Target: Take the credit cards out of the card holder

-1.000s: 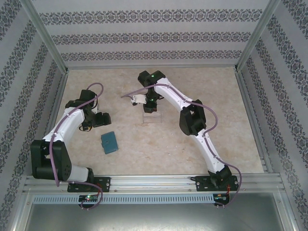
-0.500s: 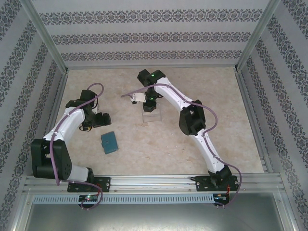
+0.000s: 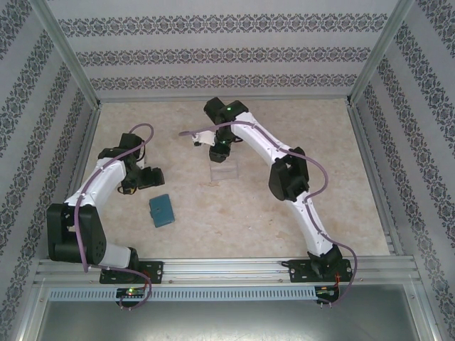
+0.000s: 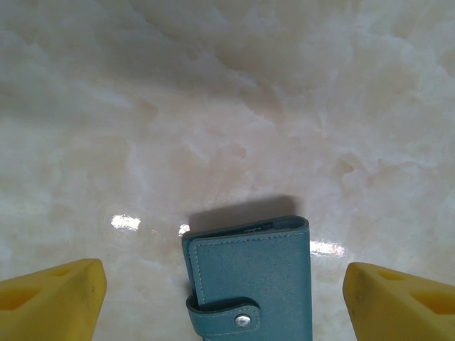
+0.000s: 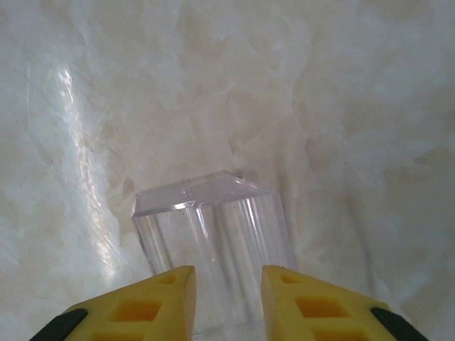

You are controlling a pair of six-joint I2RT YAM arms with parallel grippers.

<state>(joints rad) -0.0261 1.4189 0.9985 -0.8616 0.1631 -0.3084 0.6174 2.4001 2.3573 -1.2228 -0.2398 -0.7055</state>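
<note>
The teal card holder is lying flat on the marbled table, folded shut with its tab snapped down, toward eight o'clock of the table's middle. The left gripper is hovering just at eleven o'clock of it, released, its yellow fingers spread wide to either side of the holder's end and touching nothing. Over at two o'clock from the holder, the right gripper is hanging above a small clear plastic stand, its jaws standing a little apart, gripping nothing that I can make out.
</note>
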